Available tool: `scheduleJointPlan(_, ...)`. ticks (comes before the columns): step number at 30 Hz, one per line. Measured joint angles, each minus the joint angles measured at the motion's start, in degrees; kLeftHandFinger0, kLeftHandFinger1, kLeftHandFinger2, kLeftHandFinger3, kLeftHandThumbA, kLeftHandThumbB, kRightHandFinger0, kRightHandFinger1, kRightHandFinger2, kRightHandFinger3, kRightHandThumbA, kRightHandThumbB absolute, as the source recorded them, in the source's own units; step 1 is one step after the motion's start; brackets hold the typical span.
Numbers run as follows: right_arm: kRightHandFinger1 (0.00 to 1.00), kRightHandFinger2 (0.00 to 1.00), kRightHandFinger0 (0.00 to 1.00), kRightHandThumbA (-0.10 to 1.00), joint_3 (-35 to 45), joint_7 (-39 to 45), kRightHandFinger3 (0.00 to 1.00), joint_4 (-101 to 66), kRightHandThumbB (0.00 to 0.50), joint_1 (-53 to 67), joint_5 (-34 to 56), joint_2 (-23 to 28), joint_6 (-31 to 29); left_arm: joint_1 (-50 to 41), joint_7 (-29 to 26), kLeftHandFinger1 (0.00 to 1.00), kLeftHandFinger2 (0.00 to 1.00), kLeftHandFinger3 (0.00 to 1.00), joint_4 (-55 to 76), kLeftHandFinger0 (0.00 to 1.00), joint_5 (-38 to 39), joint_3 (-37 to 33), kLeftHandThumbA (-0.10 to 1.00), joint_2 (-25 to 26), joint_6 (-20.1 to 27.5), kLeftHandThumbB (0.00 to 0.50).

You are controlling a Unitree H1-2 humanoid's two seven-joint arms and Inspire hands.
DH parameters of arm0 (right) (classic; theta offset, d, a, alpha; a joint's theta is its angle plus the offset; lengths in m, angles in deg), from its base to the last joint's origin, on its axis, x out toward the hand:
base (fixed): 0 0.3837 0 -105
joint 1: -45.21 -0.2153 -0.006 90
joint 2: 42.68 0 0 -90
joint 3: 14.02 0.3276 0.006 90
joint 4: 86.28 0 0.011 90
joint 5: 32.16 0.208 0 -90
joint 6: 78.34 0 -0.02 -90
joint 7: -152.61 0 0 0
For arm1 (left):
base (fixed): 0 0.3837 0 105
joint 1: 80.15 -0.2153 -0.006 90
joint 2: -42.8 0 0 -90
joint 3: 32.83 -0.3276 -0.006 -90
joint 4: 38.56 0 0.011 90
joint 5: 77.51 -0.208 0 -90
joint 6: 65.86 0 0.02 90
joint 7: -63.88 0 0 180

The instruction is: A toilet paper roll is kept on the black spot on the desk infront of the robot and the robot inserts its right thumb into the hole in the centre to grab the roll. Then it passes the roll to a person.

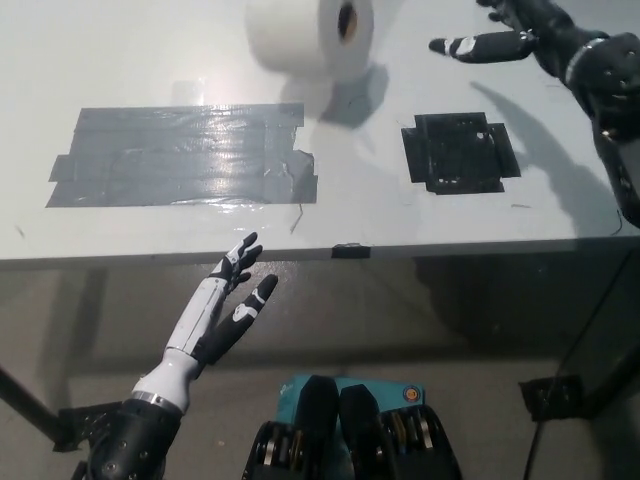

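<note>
The white toilet paper roll (305,33) is at the top of the head view, above the desk, its centre hole facing right; whatever holds it lies outside the picture. My black right hand (515,30) is at the upper right, open, fingers spread, well apart from the roll. The black spot (459,152) on the desk lies bare below that hand. My white left hand (222,305) rests open below the desk's front edge at the lower left.
A wide patch of grey tape (180,155) covers the left half of the white desk (380,215). The desk's front edge runs across the middle of the picture, with floor below it.
</note>
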Motion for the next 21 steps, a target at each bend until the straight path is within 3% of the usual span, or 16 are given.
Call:
scheduleJointPlan(1, 1.0, 1.0, 1.0, 0.91, 0.08, 0.0, 1.0, -0.89, 0.35, 0.69, 0.0, 0.05, 0.11, 0.0, 0.0, 1.0, 1.0, 1.0, -0.03, 1.0, 0.0, 0.0, 0.84, 0.0, -0.02, 0.021)
scheduleJointPlan(4, 1.0, 1.0, 1.0, 0.97, 0.53, 0.01, 1.0, -7.69, 0.349, 5.23, -0.05, 0.13, 1.14, 0.0, 0.0, 1.0, 1.0, 1.0, -0.39, 1.0, 0.01, 0.03, 0.84, -0.01, -0.06, 0.018)
scheduleJointPlan(6, 1.0, 1.0, 1.0, 0.96, 0.75, 0.01, 1.0, -11.9, 0.315, 8.1, -0.07, 0.15, 1.7, 0.0, -0.01, 1.0, 1.0, 1.0, -0.72, 1.0, 0.01, 0.05, 0.85, -0.02, -0.09, 0.025)
scheduleJointPlan(9, 1.0, 1.0, 1.0, 0.98, 1.03, 0.01, 1.0, -17.37, 0.321, 11.91, -0.1, 0.14, 2.43, -0.01, -0.01, 1.0, 1.0, 1.0, -1.03, 1.0, 0.01, 0.08, 0.86, -0.03, -0.15, 0.024)
scheduleJointPlan(10, 1.0, 1.0, 1.0, 0.97, 1.21, 0.01, 1.0, -19.7, 0.301, 13.57, -0.1, 0.14, 2.73, -0.03, -0.01, 1.0, 1.0, 1.0, -1.1, 1.0, 0.01, 0.09, 0.87, -0.04, -0.17, 0.022)
scheduleJointPlan(14, 1.0, 1.0, 1.0, 0.92, 1.92, 0.01, 1.0, -27.65, 0.356, 19.75, 0.01, -0.06, 3.31, -0.14, -0.01, 1.0, 1.0, 1.0, -1.17, 1.0, 0.01, 0.11, 0.86, -0.07, -0.19, 0.006)
scheduleJointPlan(15, 1.0, 1.0, 1.0, 0.94, 2.09, 0.0, 1.0, -29.74, 0.344, 21.33, 0.07, -0.23, 3.38, -0.19, -0.01, 1.0, 1.0, 1.0, -1.17, 1.0, 0.02, 0.11, 0.87, -0.09, -0.18, 0.013)
scheduleJointPlan(16, 1.0, 1.0, 1.0, 0.95, 2.22, 0.0, 1.0, -31.34, 0.286, 22.74, 0.12, -0.41, 3.43, -0.24, -0.01, 1.0, 1.0, 1.0, -1.18, 1.0, 0.02, 0.12, 0.87, -0.09, -0.18, 0.026)
scheduleJointPlan(21, 1.0, 1.0, 1.0, 1.0, 2.86, -0.42, 1.0, -42.73, 0.24, 34.56, 0.55, -3.9, 2.64, -1.34, -0.02, 1.0, 1.0, 1.0, -1.08, 1.0, 0.04, 0.24, 0.98, -0.12, -0.11, 0.065)
